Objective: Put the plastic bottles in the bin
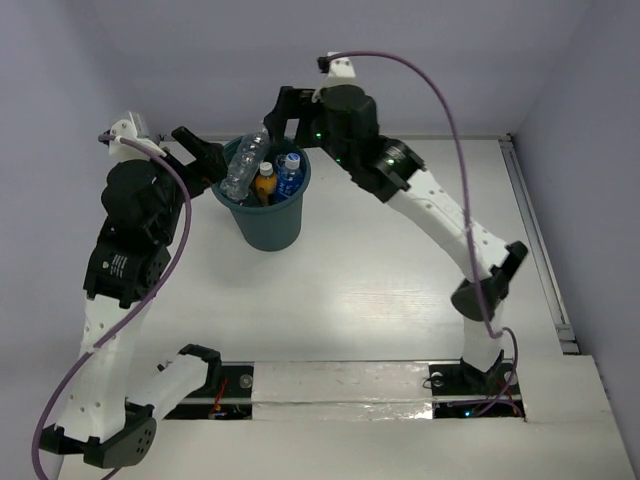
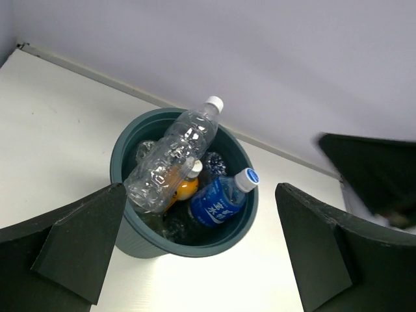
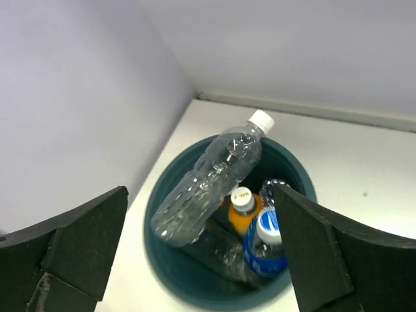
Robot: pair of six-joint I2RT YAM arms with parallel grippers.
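The left gripper (image 1: 208,160) is spread wide and empty, just left of the bin (image 1: 270,225). Inside the bin, a large clear bottle (image 1: 245,160) leans beside an orange bottle (image 1: 264,183) and a blue-labelled bottle (image 1: 289,172). Crumpled clear ones beneath are hard to make out. The right gripper (image 1: 283,118), equally wide and empty, hangs by the far rim.
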